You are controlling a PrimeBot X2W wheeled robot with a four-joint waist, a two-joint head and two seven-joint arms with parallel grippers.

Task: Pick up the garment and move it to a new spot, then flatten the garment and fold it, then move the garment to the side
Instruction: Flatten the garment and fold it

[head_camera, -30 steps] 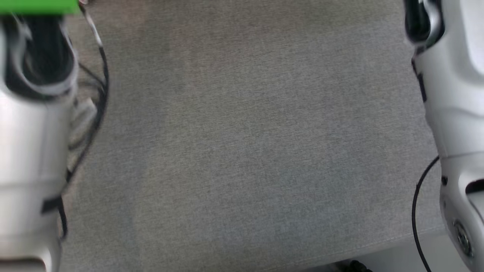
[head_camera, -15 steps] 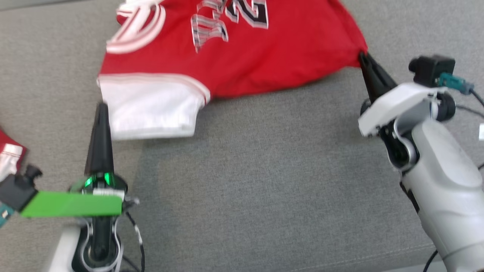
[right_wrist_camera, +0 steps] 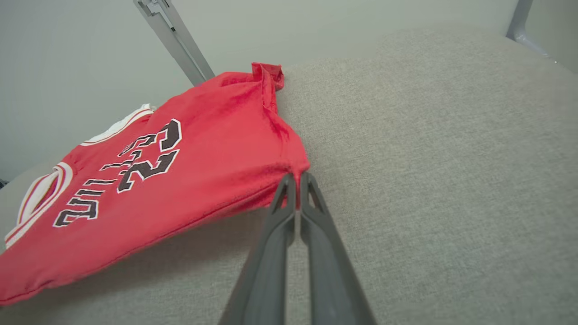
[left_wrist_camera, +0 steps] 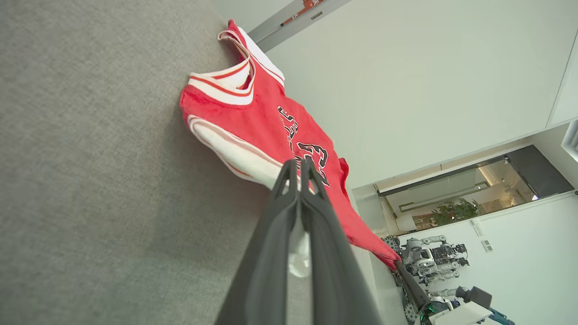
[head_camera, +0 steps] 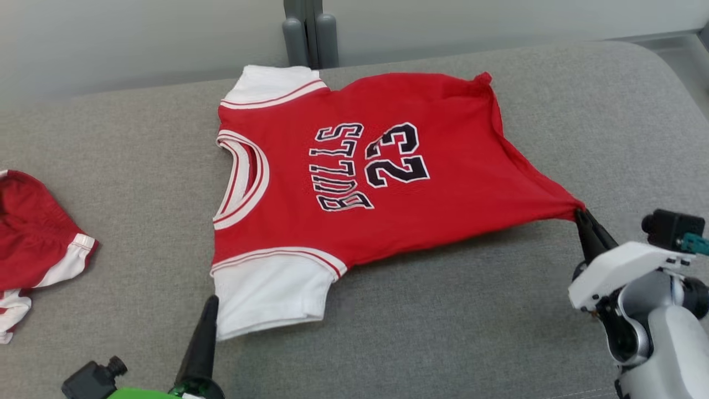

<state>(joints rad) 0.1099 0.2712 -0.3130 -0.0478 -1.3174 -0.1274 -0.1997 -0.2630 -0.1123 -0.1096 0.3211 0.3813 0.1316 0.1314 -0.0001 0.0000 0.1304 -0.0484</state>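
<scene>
Red jersey (head_camera: pixel 388 183) lies spread, centre frame, on grey cushion (head_camera: pixel 443 332). Right gripper (head_camera: pixel 580 213) clamped on its hem corner, centre right. Left gripper (head_camera: pixel 212 302) closed, tip beside white sleeve (head_camera: pixel 266 293), lower left; grip unclear.

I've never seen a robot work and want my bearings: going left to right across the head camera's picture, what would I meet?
Red garment → left gripper → jersey → right gripper, shut on the jersey's corner.
</scene>
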